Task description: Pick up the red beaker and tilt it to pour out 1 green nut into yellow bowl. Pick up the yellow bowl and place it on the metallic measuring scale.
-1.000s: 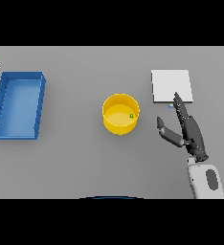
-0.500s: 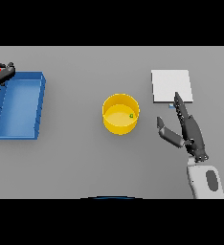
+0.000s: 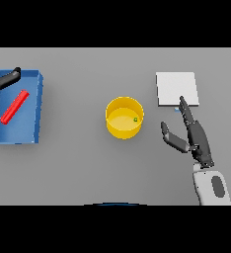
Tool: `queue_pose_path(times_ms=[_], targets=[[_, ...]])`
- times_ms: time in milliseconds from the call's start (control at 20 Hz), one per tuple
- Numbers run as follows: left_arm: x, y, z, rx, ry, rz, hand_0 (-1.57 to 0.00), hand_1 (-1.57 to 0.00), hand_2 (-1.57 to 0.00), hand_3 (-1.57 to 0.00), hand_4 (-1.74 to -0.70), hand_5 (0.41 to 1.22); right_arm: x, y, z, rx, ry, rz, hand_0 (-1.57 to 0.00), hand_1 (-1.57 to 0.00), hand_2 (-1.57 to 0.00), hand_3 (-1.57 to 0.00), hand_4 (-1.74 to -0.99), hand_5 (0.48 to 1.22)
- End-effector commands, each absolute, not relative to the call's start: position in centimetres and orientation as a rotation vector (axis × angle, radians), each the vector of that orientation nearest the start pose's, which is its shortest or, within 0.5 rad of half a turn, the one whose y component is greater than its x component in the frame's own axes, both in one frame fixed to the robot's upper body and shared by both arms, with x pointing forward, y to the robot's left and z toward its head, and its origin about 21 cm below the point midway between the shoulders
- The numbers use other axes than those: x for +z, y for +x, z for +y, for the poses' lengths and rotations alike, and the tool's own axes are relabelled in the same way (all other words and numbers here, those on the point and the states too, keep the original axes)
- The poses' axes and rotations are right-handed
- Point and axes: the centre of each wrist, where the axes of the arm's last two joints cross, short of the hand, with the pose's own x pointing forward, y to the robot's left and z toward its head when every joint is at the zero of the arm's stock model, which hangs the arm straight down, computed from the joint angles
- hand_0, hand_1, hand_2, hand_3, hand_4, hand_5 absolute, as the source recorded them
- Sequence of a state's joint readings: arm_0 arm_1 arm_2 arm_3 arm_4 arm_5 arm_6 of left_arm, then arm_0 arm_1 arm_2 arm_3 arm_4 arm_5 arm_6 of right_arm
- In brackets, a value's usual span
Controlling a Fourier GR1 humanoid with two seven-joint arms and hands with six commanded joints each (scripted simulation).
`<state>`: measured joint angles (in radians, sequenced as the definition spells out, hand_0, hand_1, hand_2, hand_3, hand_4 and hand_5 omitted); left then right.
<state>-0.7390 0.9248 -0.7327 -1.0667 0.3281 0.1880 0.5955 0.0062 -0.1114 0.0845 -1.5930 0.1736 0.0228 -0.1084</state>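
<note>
The red beaker [image 3: 15, 106] lies on its side, slanted, inside the blue bin [image 3: 38, 109] at the left. My left hand [image 3: 5, 79] hovers over the bin's far left corner with its fingers spread, holding nothing. The yellow bowl [image 3: 113, 130] stands upright at the table's middle with one green nut [image 3: 135, 119] inside, near its right wall. The metallic measuring scale [image 3: 175, 88], a pale square plate, lies at the back right. My right hand [image 3: 196, 138] is open to the right of the bowl, fingers pointing toward the scale's near edge and thumb turned toward the bowl, a short gap from it.
The blue bin is a rectangular, walled tray along the left edge. Bare grey table lies between the bin and the bowl, and also in front of the bowl.
The red beaker, earlier held at the far left edge by my left hand, now lies loose in the blue bin. The left hand has opened. Bowl, scale and right hand are unmoved.
</note>
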Motion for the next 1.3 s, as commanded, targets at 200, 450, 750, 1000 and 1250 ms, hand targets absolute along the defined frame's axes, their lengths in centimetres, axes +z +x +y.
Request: queue_pose_path(times_ms=[200, 450, 750, 1000, 1250], targets=[[12.5, 37.2, 32.8, -0.517, 0.766, -0.989, -0.03, -0.03, -0.03, -0.02, -0.72, 0.667, 1.3, 25.4, -22.5, 0.395, -0.218, -1.635, 0.00, 0.00, 0.00, 0.00, -1.262, 0.675], [12.7, 37.1, 32.3, -0.499, 0.748, -1.030, -0.01, -0.01, -0.01, 0.00, -0.73, 0.700, 4.1, 27.7, -21.9, 0.713, -0.113, -1.722, -0.01, 0.00, 0.00, 0.00, -1.202, 0.683], [12.6, 36.8, 32.6, -0.496, 0.737, -1.049, 0.00, 0.00, 0.00, 0.00, -0.75, 0.709, 6.6, 30.5, -19.8, 1.244, -0.270, -1.648, 0.00, 0.00, 0.00, 0.00, -1.234, 0.627], [12.1, 36.7, 32.7, -0.494, 0.720, -1.041, 0.00, 0.00, 0.00, 0.00, -0.75, 0.714, 7.7, 32.3, -17.7, 1.541, -0.283, -1.602, 0.00, 0.00, 0.00, 0.00, -1.234, 0.620], [12.1, 36.5, 33.3, -0.482, 0.708, -1.059, 0.00, 0.00, 0.00, 0.00, -0.77, 0.721, 7.9, 33.0, -15.9, 1.748, -0.273, -1.516, 0.00, 0.00, 0.00, 0.00, -1.210, 0.641]])
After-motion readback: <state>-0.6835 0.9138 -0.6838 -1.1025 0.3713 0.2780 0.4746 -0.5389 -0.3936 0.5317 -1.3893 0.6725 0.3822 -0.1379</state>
